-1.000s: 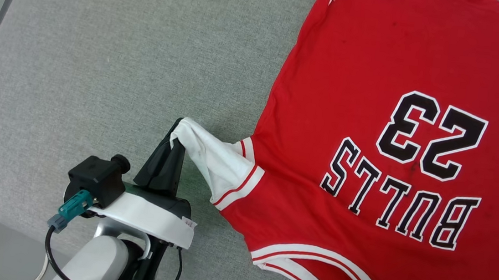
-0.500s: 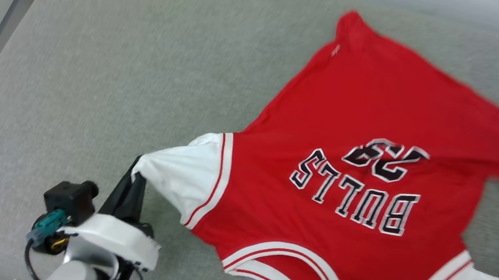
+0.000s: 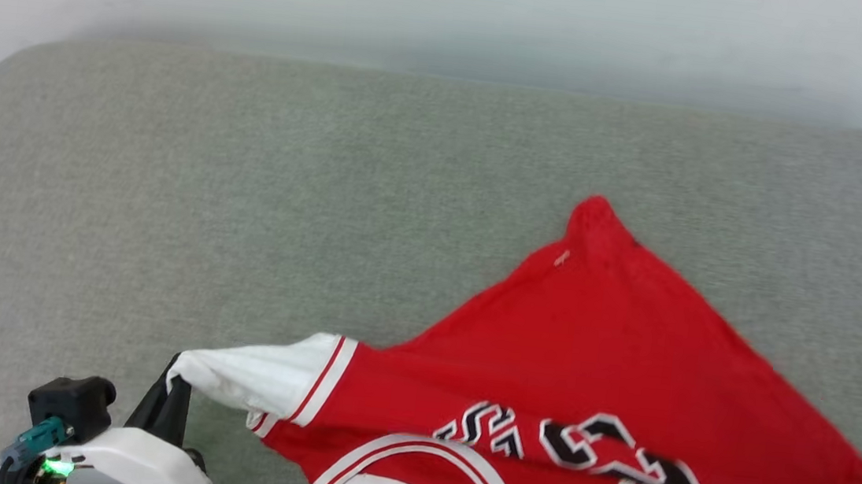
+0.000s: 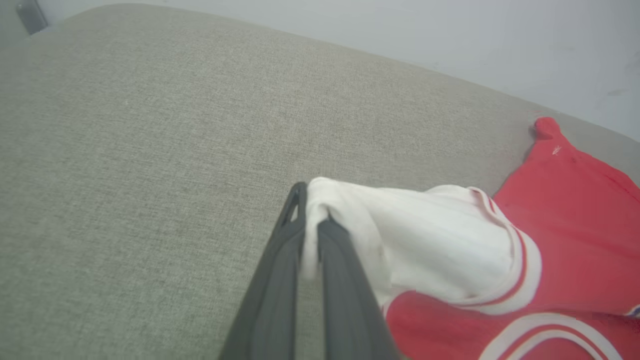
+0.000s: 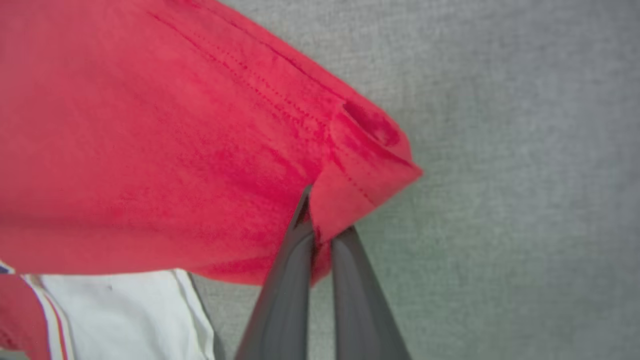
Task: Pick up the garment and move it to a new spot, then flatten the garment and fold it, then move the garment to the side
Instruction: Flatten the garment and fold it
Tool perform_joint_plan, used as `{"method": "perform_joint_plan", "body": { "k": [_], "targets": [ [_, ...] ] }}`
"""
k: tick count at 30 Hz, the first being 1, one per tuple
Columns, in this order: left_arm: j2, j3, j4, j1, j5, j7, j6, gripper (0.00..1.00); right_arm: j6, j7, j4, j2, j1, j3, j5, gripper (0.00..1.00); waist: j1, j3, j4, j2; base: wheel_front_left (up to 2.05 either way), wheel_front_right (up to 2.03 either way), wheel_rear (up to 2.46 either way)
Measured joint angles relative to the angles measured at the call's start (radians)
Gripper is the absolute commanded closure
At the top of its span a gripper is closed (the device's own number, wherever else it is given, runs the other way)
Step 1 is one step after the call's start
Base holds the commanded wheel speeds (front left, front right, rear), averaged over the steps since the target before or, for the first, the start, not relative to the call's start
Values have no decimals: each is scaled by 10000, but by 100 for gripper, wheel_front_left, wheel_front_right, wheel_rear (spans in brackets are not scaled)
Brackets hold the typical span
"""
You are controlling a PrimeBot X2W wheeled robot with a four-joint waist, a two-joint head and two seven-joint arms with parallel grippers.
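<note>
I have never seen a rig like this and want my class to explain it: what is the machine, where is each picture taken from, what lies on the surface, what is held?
It is a wheeled robot with two arms, each ending in two long dark fingers. The wide picture comes from a camera on its head, looking down at a grey padded surface. The other two come from wrist cameras that look along each arm's own fingers. On the surface lies a red jersey with white sleeves and black print, stretched between the arms. The left fingers are shut on a white sleeve tip; the right fingers are shut on a red hem corner.
</note>
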Motion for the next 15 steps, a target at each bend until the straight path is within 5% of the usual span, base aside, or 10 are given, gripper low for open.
{"method": "perform_joint_plan", "body": {
  "k": [12,13,14,15],
  "targets": [
    [265,-58,186,324,-163,384,2,100,-2,-13,-1850,2163,2810,-221,-132,100,-1,-676,-996,0,0,0,0],
    [284,-73,182,321,-159,387,0,100,-2,-140,-1885,2207,2809,-171,-132,80,-1,-673,-1030,0,0,0,0],
    [299,-88,178,306,-146,395,0,100,-2,-357,-1941,2236,2805,-111,-115,0,-1,-654,-1047,-1,0,0,0],
    [307,-92,171,284,-134,399,0,100,-2,-623,-1998,2268,2774,-65,-104,0,0,-632,-1059,0,0,0,0]
  ]
}}
